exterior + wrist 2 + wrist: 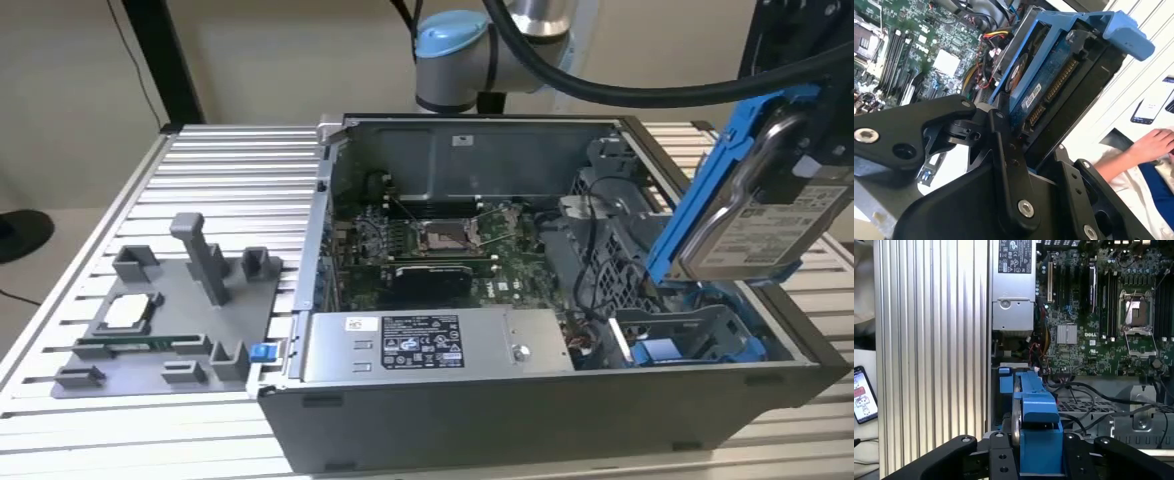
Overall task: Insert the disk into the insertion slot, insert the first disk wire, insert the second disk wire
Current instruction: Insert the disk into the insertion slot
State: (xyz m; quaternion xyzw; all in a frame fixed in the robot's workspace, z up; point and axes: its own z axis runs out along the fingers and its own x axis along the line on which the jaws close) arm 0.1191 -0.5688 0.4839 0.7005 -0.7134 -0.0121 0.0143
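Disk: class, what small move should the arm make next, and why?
Probably ease the disk down toward the slot. In the exterior view the disk hangs tilted in the gripper, with its lower end just above the slot's blue rails and not yet seated between them.

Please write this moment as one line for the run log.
claw: shut on disk | disk: tilted, above slot, not inserted | connector: no wire

A grey fixture tray [147,362] lies beside the open computer case [534,425].
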